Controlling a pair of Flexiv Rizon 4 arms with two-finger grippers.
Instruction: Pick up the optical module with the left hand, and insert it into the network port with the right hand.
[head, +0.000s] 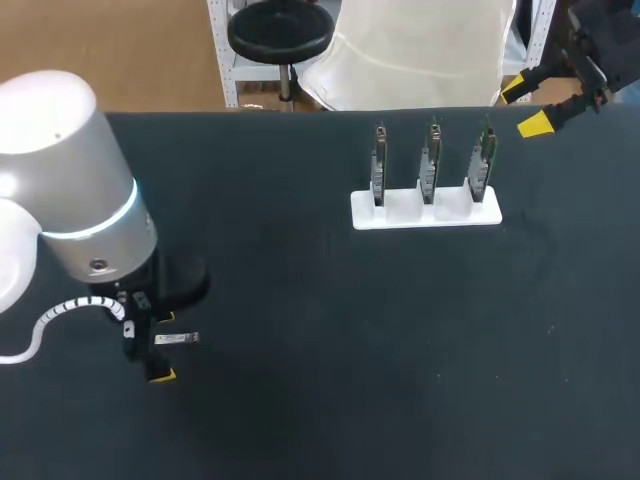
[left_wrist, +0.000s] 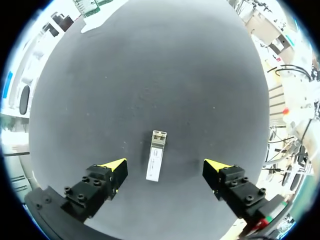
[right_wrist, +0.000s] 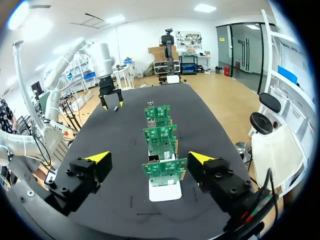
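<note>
The module (left_wrist: 155, 156) lay ungripped near the left edge of the tabletop (left_wrist: 150, 75), within the open left hand (left_wrist: 165, 166). The right hand (right_wrist: 150, 158) was open and empty; pickup, handover and insertion remained.

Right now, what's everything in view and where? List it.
optical module: 1, silver, flat on the table, between the left gripper's fingers, clear of both
circuit boards: 3, green, upright in a row in the holder
holder: 1, white, far right part of the table
table: 1, black
left gripper: 1, black with yellow tips, open, straddling the optical module at the near left
right gripper: 1, black with yellow tips, open, at the table's far right edge, beyond the holder
</note>
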